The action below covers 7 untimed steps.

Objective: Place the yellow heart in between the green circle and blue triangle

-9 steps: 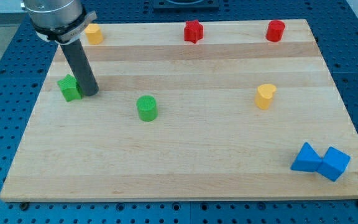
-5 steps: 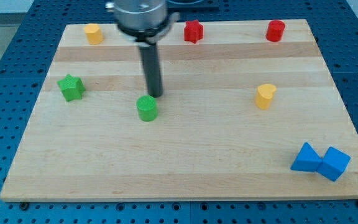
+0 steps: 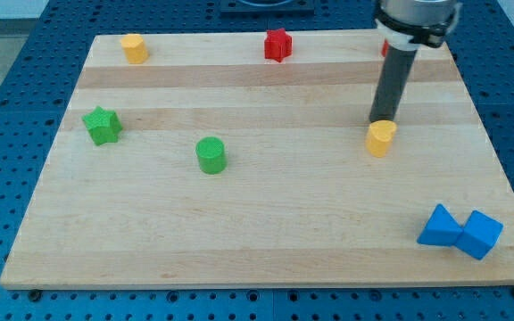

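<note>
The yellow heart [image 3: 381, 138] lies right of the board's middle. My tip [image 3: 381, 121] is just above it in the view, at its upper edge, touching or nearly so. The green circle [image 3: 211, 154] lies left of centre. The blue triangle [image 3: 441, 226] sits near the bottom right corner, against a blue cube [image 3: 481, 234] on its right.
A green star [image 3: 102, 125] lies at the left. A yellow block [image 3: 133, 47] is at the top left. A red star [image 3: 277, 44] is at the top middle. A red block [image 3: 385, 47] at the top right is mostly hidden behind the rod. The wooden board [image 3: 266, 241] rests on a blue perforated table.
My tip has swept from beside the green star at the left, past the green circle, to just above the yellow heart at the right. No block has visibly moved.
</note>
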Each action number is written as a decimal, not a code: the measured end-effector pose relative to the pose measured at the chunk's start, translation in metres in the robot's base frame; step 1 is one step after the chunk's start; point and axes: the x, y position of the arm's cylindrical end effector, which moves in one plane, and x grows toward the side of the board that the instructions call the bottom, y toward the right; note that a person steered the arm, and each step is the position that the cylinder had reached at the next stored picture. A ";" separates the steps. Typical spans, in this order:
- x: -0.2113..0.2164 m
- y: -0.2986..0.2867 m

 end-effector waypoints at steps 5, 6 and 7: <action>0.077 -0.020; 0.085 -0.038; 0.086 -0.038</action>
